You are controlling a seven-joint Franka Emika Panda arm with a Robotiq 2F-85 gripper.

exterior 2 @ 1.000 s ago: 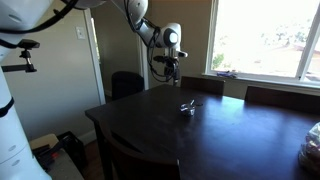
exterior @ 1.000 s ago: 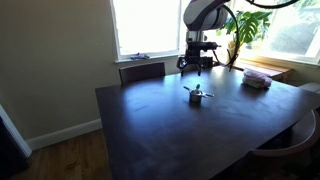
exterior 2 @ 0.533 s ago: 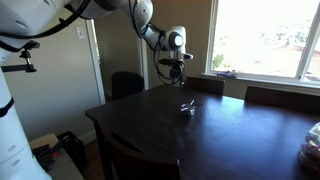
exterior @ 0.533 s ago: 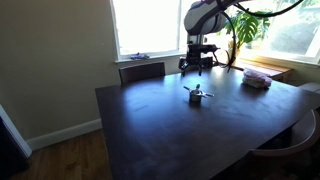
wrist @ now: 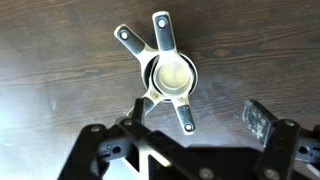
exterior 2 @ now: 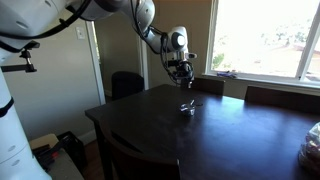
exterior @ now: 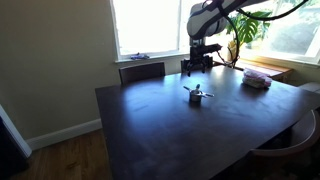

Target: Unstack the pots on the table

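While I hover, the gripper [exterior: 200, 66] hangs over the pots [exterior: 197, 95], well apart from them, jaws spread wide and empty. Wrist view shows the pots [wrist: 168, 72] nested in one stack, handles fanned four ways. The stack sits on the table [exterior: 170, 140], well in from every edge, dark top showing all round. A pink folded item [exterior: 257, 79] lies near the window-side edge.

- Window [exterior: 145, 28]: white-framed, bright with daylight, set in the beige wall [exterior: 50, 70] I see in an exterior view.
- Floor [exterior: 70, 160]: brown wood, edged by a white baseboard [exterior: 65, 133].
- Table [exterior: 170, 135]: dark, glossy, below me; a chair back [exterior: 142, 71] stands at its far edge.
- Plant [exterior: 245, 30]: leafy, against a sunlit pane.
- Door [exterior 2: 85, 70]: pale, with a dark chair [exterior 2: 125, 85] near it.
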